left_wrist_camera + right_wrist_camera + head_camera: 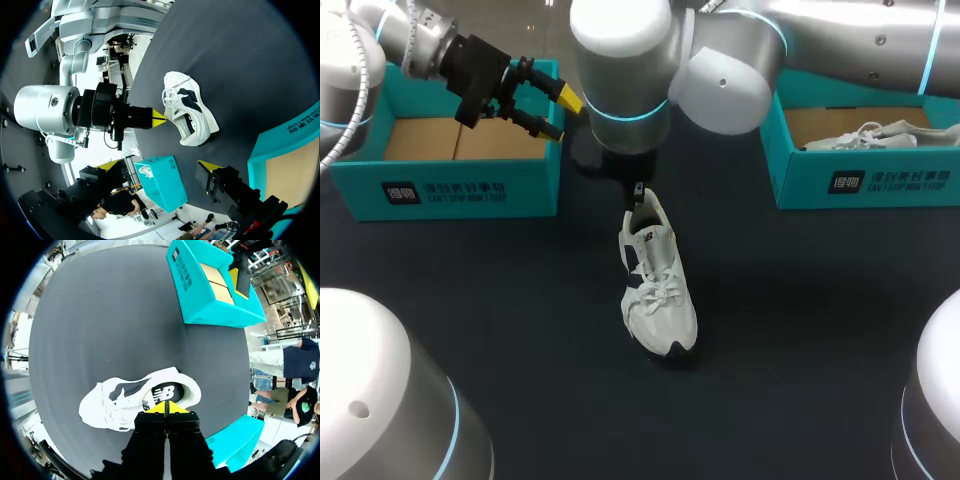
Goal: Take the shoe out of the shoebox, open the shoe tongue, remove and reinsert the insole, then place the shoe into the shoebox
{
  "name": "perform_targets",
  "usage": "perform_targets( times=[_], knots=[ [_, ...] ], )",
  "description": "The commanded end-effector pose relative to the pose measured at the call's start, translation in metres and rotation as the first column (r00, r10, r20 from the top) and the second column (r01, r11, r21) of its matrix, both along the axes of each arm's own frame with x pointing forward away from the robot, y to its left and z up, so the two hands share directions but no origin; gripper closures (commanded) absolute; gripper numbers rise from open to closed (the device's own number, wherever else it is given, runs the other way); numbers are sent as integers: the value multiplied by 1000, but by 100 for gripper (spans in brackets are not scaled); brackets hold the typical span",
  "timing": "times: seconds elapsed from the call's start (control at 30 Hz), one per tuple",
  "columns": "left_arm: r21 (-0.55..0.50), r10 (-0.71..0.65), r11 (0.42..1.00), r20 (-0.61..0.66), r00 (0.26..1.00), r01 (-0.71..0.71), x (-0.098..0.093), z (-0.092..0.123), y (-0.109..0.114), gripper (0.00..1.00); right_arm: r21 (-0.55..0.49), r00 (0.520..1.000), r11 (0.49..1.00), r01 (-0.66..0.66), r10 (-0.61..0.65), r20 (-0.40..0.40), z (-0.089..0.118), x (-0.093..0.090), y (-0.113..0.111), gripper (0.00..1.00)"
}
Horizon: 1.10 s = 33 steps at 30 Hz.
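A white shoe (658, 290) with dark side panels stands on the dark table, toe toward the front edge. My right gripper (638, 195) reaches in from the right and hangs over its heel. In the right wrist view that gripper (165, 407) is shut, its yellow tips closed on nothing above the collar rim of the shoe (125, 400) beside the dark opening. My left gripper (560, 115) is open and holds nothing, above the near right corner of the left teal shoebox (450, 185), whose cardboard floor is bare. In its own view the left gripper (159, 166) faces the shoe (192, 112).
A second teal shoebox (865, 180) at the right holds another white shoe (865, 135). My right arm's large elbow spans the upper middle. Dark tabletop lies around the shoe on both sides and toward the front.
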<state>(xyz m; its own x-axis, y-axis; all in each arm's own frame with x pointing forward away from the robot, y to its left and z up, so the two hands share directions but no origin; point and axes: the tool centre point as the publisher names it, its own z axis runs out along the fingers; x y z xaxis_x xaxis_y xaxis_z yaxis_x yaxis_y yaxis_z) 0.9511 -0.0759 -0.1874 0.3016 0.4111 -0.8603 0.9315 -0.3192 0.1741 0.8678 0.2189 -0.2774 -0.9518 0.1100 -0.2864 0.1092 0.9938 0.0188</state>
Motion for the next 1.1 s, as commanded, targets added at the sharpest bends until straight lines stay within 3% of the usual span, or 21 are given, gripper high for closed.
perform_targets(
  times=[0.03,0.4,0.43,0.53,0.63,0.7,0.73,0.87,1.1],
  knots=[
    [3,-1,1000,1,1000,1,0,0,0,0,65,995,993,-96,96,-1,-4,9,-11,100],
    [3,-1,1000,1,1000,1,0,0,0,0,12,987,988,-157,157,-20,-6,38,-13,100],
    [3,-1,1000,1,1000,1,0,0,0,0,13,987,987,-158,159,-19,-6,40,-13,95],
    [3,-1,1000,1,1000,1,0,0,0,0,7,985,985,-174,174,-18,-8,46,-12,53],
    [3,-1,1000,1,1000,1,0,0,0,0,9,983,983,-183,184,-16,-11,51,-13,50],
    [3,-1,1000,1,1000,1,0,0,0,0,13,982,982,-189,190,-18,-14,54,-13,45],
    [3,-1,1000,1,1000,1,0,0,0,0,11,981,981,-193,193,-17,-16,56,-14,35],
    [3,-1,1000,1,1000,1,0,0,0,0,11,979,979,-204,204,-16,-22,63,-14,29],
    [3,-1,1000,1,1000,1,0,0,0,0,19,977,977,-211,211,-14,-34,72,-15,34]
  ],
)
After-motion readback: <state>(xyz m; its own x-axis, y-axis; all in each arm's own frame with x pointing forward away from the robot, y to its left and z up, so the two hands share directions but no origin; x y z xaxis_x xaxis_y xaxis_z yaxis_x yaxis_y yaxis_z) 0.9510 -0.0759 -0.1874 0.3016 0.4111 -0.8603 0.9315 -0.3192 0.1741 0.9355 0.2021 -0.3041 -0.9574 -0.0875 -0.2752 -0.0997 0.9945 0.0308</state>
